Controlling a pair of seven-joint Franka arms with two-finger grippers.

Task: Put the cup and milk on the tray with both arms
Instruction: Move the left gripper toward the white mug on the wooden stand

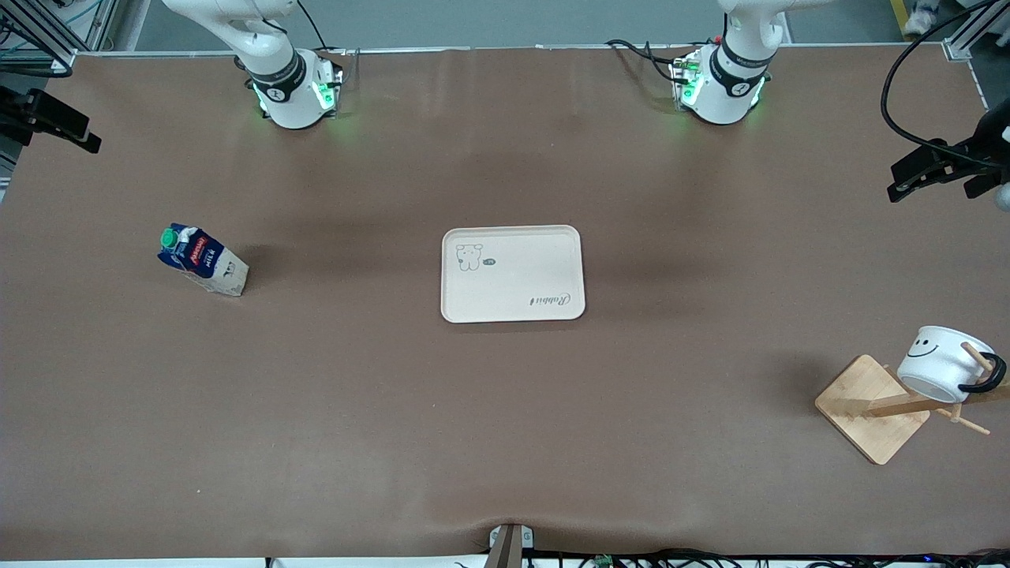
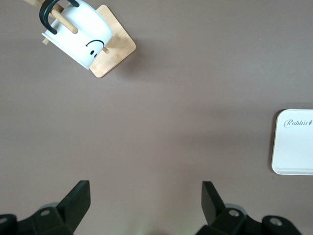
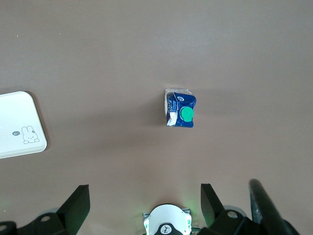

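Observation:
The cup [image 1: 940, 364], a white mug with a smiley face and black handle, hangs tilted on a peg of a wooden rack [image 1: 872, 408] at the left arm's end; it also shows in the left wrist view as the cup [image 2: 79, 33]. The milk [image 1: 202, 259] stands on the table at the right arm's end, its green cap up, and appears as the milk [image 3: 180, 108] in the right wrist view. The tray [image 1: 513, 273] lies bare at the table's middle. My left gripper [image 2: 145, 188] and right gripper [image 3: 145, 191] hang high over the table, both open and holding nothing.
The rack's square wooden base sits nearer the front camera than the tray. My black grippers jut in at the table's two ends [image 1: 49, 118] [image 1: 939, 167]. The arm bases [image 1: 293, 93] [image 1: 722, 88] glow green at the table's back edge.

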